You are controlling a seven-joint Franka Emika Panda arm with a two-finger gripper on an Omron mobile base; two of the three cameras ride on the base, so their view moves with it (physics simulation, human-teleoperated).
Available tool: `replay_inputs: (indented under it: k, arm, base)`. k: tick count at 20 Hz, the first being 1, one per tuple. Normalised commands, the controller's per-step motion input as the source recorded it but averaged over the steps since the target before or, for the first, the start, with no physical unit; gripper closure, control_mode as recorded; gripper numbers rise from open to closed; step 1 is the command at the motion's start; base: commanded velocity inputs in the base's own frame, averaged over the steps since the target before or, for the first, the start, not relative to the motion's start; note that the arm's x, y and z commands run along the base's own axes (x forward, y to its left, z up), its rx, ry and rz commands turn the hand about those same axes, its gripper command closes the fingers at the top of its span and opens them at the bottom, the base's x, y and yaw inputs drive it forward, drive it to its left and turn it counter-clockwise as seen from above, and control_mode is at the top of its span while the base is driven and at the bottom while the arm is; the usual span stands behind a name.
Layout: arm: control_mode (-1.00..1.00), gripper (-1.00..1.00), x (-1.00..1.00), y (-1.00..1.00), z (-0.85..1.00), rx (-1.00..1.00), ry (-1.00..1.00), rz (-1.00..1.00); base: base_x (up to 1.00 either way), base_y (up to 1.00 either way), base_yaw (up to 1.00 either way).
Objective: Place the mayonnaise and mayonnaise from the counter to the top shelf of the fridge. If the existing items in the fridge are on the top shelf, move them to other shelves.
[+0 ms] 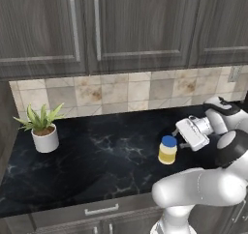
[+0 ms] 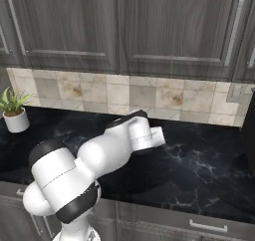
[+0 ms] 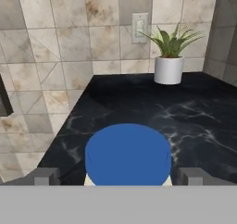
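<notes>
The pale-yellow mayonnaise jar (image 1: 167, 150) with its bright blue lid (image 3: 127, 154) stands upright on the black marbled bench (image 1: 97, 155), towards its right part. The gripper (image 3: 118, 176) sits level with the jar's lid, its 2 fingers (image 3: 44, 176) spread wide, 1 on each side of the lid, not clamped on it. A potted plant (image 1: 43, 127) stands at the bench's far left, well apart from the jar
</notes>
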Motion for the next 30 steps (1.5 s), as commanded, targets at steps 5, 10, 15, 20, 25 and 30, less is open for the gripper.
replay_inputs:
  k: [5,10,15,20,25,30]
  arm:
    - [-1.0,-1.0,0.01,0.01,-0.18,0.0,0.04,0.0]
    - [-1.0,-1.0,0.0,0.01,-0.12,0.0,0.03,0.0]
    - [-1.0,-1.0,0.0,0.13,0.0,0.0,0.0,0.0]
    - [-1.0,-1.0,0.0,0.17,0.0,0.0,0.0,0.0]
    - [-1.0,-1.0,0.0,0.12,0.0,0.0,0.02,0.0]
    - [-1.0,-1.0,0.0,0.03,0.02,0.04,0.04,0.0]
  base:
    - [0.0,0.0,0.0]
    - [0.0,0.0,0.0]
    - [0.0,0.0,0.0]
    - [0.0,0.0,0.0]
    - [0.0,0.0,0.0]
    - [0.0,0.0,0.0]
